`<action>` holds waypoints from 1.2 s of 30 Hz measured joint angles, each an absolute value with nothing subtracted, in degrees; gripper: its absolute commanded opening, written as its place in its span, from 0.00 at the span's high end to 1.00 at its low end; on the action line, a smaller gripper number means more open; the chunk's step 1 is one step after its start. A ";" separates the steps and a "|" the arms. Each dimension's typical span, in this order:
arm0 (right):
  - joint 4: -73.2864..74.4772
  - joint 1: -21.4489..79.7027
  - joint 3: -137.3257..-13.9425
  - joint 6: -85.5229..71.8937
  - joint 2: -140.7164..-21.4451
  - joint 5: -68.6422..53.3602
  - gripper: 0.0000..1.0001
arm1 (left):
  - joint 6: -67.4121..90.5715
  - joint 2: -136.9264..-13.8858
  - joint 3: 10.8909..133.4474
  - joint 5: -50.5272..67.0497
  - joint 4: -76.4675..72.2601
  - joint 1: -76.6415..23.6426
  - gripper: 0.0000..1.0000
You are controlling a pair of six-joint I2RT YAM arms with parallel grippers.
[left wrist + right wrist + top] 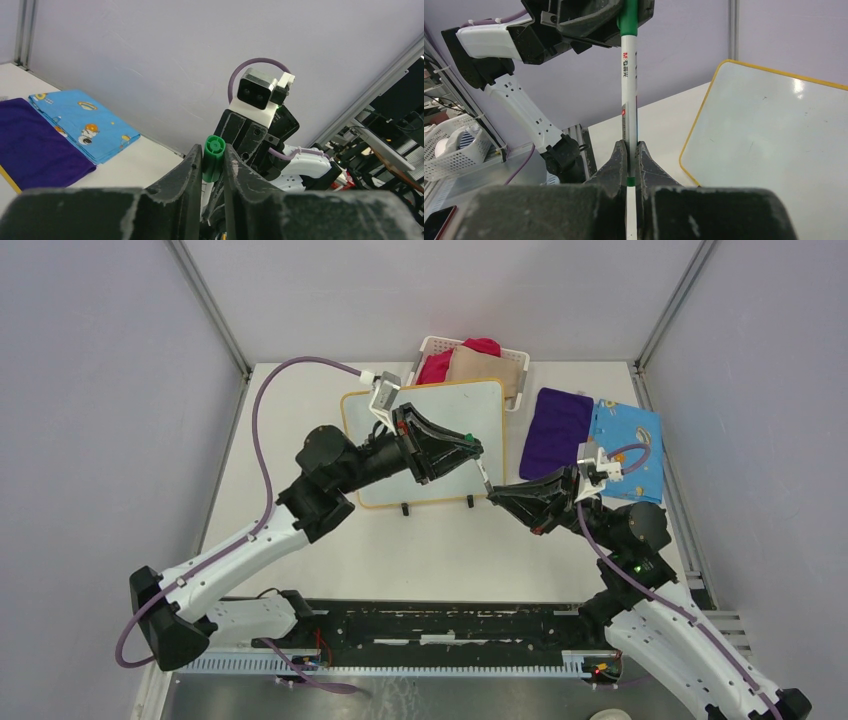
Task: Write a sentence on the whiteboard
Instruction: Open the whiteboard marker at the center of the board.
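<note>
The whiteboard (455, 405) with its yellow-orange frame lies at mid-table; it also shows in the right wrist view (774, 130). Its visible surface is blank, and no green sentence shows. A white marker (628, 75) with a green cap (213, 157) is held between both grippers above the board's near right edge. My left gripper (470, 445) is shut on the green cap end (468, 438). My right gripper (495, 495) is shut on the marker's barrel (482, 472), with its fingers (618, 155) closed around it.
A white slotted basket (432, 343) with red and beige cloths stands behind the board. A purple cloth (555, 430) and a blue patterned cloth (628, 450) lie to the board's right. Grey walls enclose the table on three sides.
</note>
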State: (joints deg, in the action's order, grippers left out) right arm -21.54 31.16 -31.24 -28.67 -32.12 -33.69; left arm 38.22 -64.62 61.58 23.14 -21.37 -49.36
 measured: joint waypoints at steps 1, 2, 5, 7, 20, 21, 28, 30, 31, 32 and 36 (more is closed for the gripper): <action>-21.54 31.20 -31.24 -28.67 -32.12 -33.71 1.00 | 38.09 -64.66 61.58 23.11 -21.39 -49.36 0.88; -21.54 31.29 -31.24 -28.71 -32.14 -33.87 1.00 | 37.74 -64.73 61.58 23.07 -21.39 -49.34 0.93; -21.32 31.40 -31.27 -28.86 -32.21 -34.00 0.79 | 37.30 -64.88 61.58 23.11 -21.39 -49.21 0.98; -21.02 31.40 -31.51 -28.95 -32.27 -34.20 0.60 | 37.12 -64.88 61.58 23.16 -21.32 -49.21 0.98; -16.82 34.79 -44.05 -27.29 -41.95 -42.72 0.47 | 36.77 -61.87 62.57 29.34 -15.79 -49.39 0.98; -17.10 35.05 -44.10 -27.53 -42.39 -43.20 0.47 | 36.71 -61.30 62.57 29.74 -15.35 -49.36 0.98; -19.25 37.12 -44.18 -30.13 -45.10 -44.75 0.48 | 35.14 -58.70 62.57 30.09 -13.37 -49.39 0.98; -20.49 37.87 -44.18 -31.11 -45.58 -44.77 0.48 | 34.81 -58.54 62.57 30.09 -13.28 -49.39 0.98; -21.06 38.17 -44.18 -31.64 -45.80 -44.73 0.48 | 34.70 -58.50 62.57 30.09 -13.23 -49.36 0.98; -22.04 38.52 -44.18 -32.25 -46.13 -44.66 0.48 | 34.54 -58.50 62.57 30.09 -13.17 -49.36 0.98; -25.34 39.51 -44.18 -34.74 -47.16 -43.55 0.49 | 34.22 -58.50 62.57 30.09 -12.45 -49.39 0.98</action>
